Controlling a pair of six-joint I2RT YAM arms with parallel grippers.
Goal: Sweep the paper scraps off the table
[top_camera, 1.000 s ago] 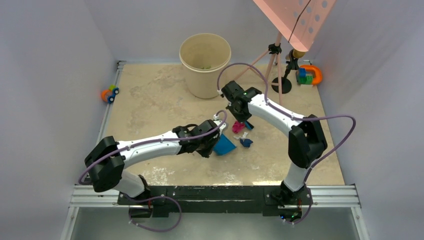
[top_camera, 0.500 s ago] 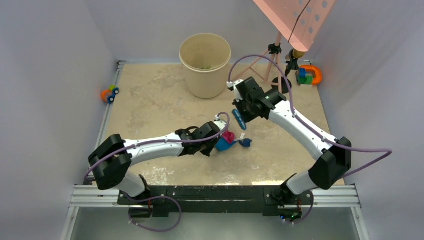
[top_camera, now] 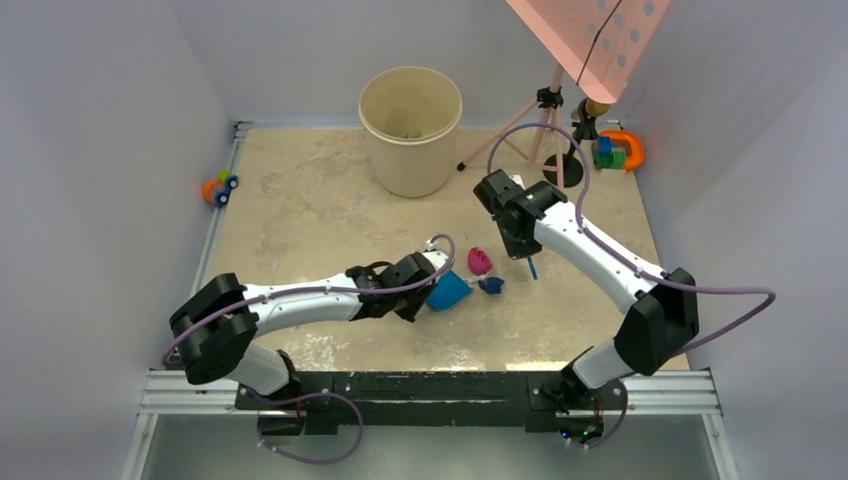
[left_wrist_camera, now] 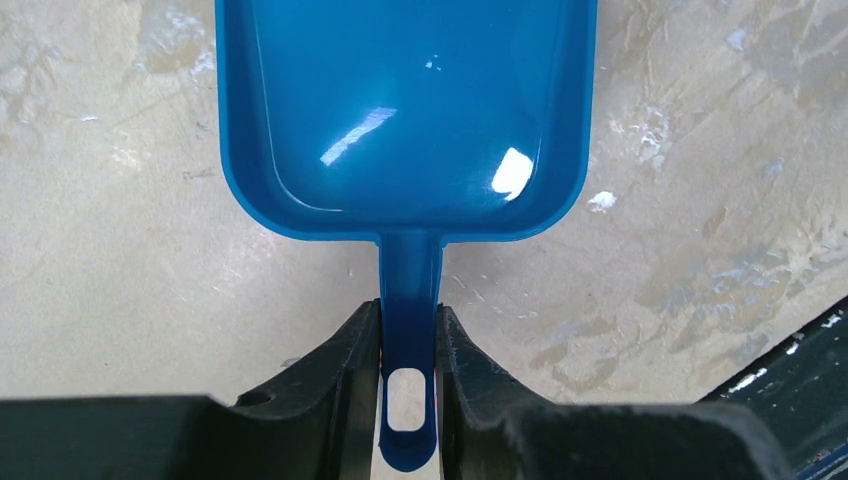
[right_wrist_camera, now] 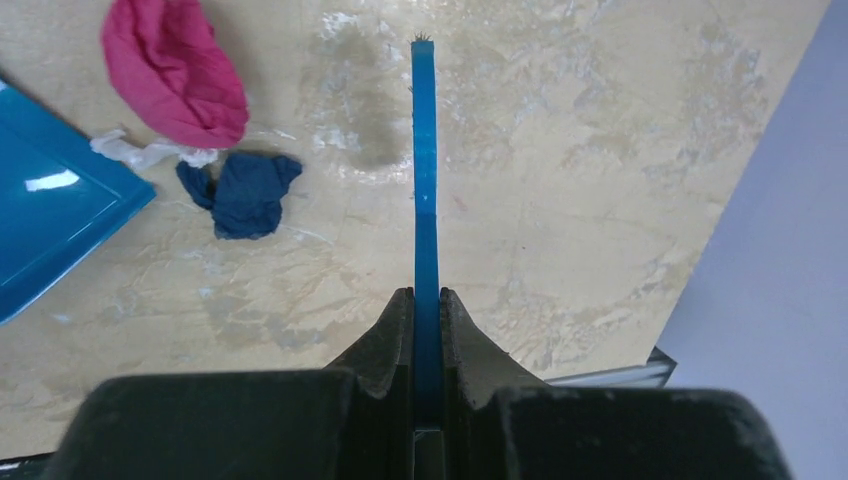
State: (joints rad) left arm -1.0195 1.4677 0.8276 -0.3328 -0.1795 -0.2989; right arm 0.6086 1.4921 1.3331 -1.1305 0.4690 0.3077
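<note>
My right gripper (right_wrist_camera: 426,297), shut tight on the brush (right_wrist_camera: 424,150), has swung out right of the paper scraps (right_wrist_camera: 175,70); my left gripper (left_wrist_camera: 408,312) keeps pinching the dustpan (left_wrist_camera: 400,110) handle; the scraps lie on the table (top_camera: 300,200) just off its empty lip, so I judge another sweep is due.

Plain pale lilac-grey walls (top_camera: 95,130) on three sides, soft even light, tilted pink perforated panel (top_camera: 600,40) at top right, slim pink tripod stand (top_camera: 548,98) beneath it, round beige bucket (top_camera: 410,135) near the back wall, toy car (top_camera: 219,187) by the left wall
</note>
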